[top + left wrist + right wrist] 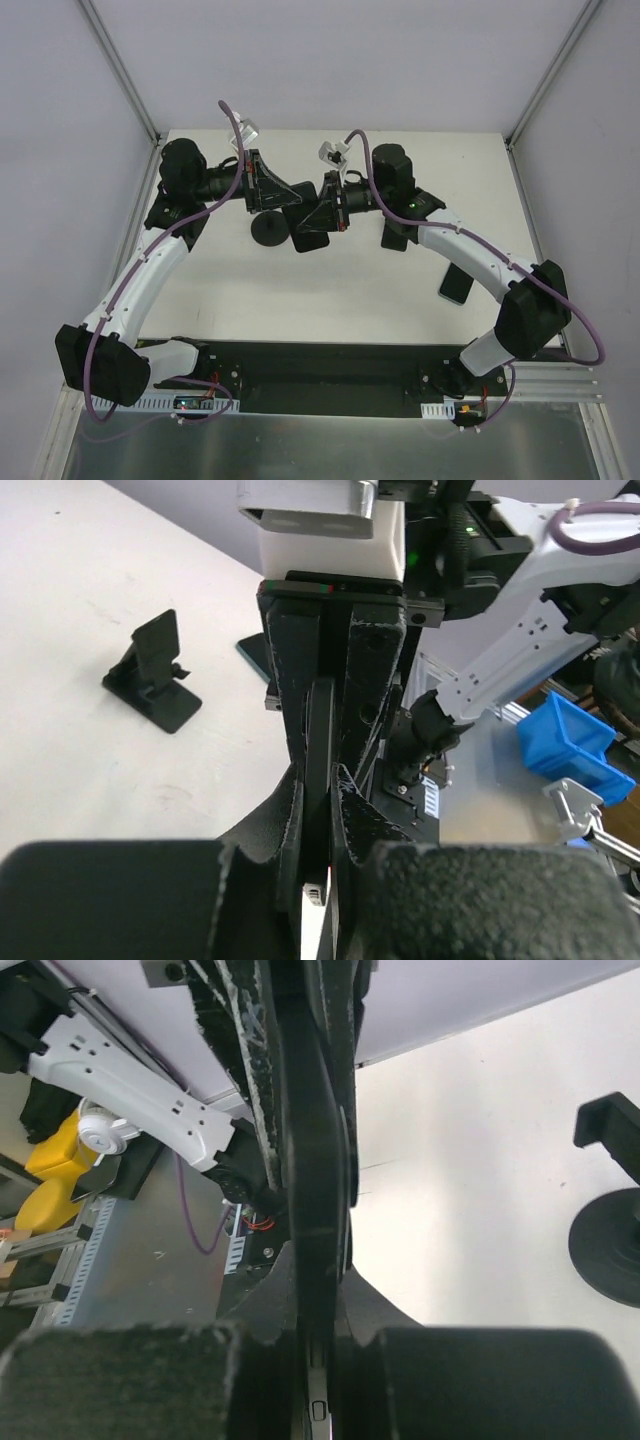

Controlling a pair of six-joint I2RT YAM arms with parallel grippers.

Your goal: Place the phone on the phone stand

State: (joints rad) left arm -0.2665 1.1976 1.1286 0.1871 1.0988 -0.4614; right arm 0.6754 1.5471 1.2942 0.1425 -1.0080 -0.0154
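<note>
The phone (308, 238) is a thin black slab held edge-on in the air between my two grippers, above the middle of the table. My left gripper (285, 195) is shut on one end of it; in the left wrist view the phone (320, 730) stands between the fingers of this gripper (320, 780). My right gripper (318, 215) is shut on the other end; the phone (315, 1160) fills its gap (320, 1260). The phone stand (268, 230), black with a round disc base, stands just below and left of the phone. It also shows at the right wrist view's right edge (610, 1250).
A second small black folding stand (150, 675) sits on the white table. A dark phone (455, 285) lies flat at the right under the right arm. Blue bins (570, 745) lie off the table's edge. Grey walls enclose the table.
</note>
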